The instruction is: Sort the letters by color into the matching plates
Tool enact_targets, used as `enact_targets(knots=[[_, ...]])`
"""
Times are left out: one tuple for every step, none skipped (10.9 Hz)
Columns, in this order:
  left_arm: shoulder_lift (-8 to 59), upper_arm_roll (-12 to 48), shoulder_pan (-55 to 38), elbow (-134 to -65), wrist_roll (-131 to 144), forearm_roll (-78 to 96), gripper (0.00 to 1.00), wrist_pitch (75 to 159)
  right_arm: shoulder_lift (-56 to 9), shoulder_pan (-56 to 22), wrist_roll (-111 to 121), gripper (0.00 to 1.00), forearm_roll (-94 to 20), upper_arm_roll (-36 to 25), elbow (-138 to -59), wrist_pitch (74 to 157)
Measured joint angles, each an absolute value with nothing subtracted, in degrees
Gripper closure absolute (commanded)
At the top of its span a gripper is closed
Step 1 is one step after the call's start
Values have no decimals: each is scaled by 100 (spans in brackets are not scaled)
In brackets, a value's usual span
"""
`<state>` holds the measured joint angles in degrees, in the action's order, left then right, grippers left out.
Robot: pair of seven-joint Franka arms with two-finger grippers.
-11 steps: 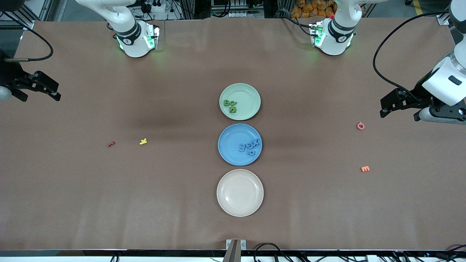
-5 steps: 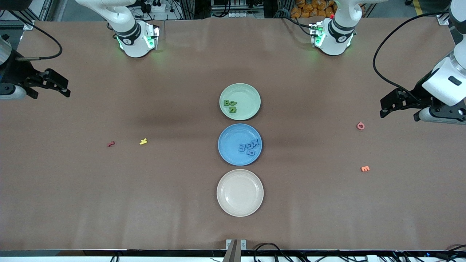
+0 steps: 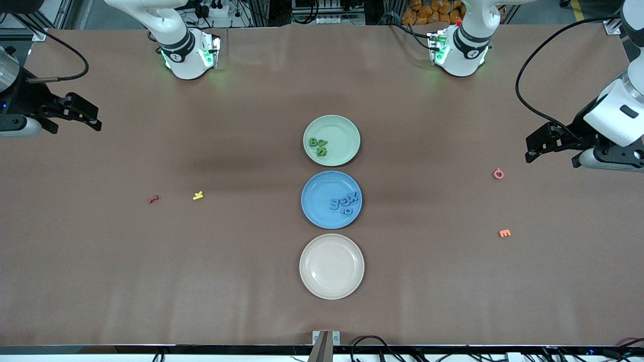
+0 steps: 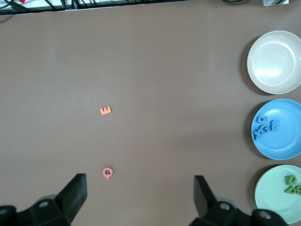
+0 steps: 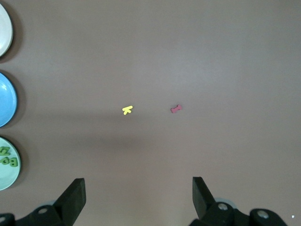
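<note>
**Greens and blues sorted — four strays left**

While both arms wait up high, jaws apart and empty, green letters (image 3: 318, 146) sit in the green plate (image 3: 342, 131) and blue letters (image 3: 344, 203) in the blue plate (image 3: 317, 193). The beige plate (image 3: 331, 266) is bare.

Left on the table: red (image 3: 153, 199) and yellow (image 3: 198, 195) out at 9 o'clock from the blue plate, pink (image 3: 498, 174) and orange (image 3: 504, 233) around 3 o'clock.

The left gripper (image 4: 140, 188) hangs over the pink piece's patch, the right gripper (image 5: 138, 188) over bare table — each wrist view catches only its own pair of strays.

1. a wide brown matte table covering (image 3: 151, 281) fills the scene, lying flat with faint creases and soft shadows across its middle.
2. a small grey metal bracket (image 3: 326, 338) sits at the table's edge nearest the front camera, at mid-length.
3. black cables (image 3: 372, 344) trail along that same edge.
4. a heap of orange round objects (image 3: 427, 12) shows past the table's edge where the bases stand; what they are cannot be told.
</note>
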<state>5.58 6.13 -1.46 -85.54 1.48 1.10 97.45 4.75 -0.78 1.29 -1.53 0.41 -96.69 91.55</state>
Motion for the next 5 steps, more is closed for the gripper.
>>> enact_targets(knots=[[558,609,-141,-8554,148,110,0,9745,468,-78,130,0,-207,41,-9673,9139],[558,608,-141,-8554,148,110,0,9745,461,-78,131,0,-229,41,-9675,9136],[558,608,-141,-8554,148,110,0,9745,457,-78,131,0,-239,41,-9676,9136],[558,607,-141,-8554,148,110,0,9745,456,-78,131,0,-245,41,-9677,9134],[558,606,-139,-8554,148,110,0,9745,456,-78,131,0,-252,41,-9677,9131]])
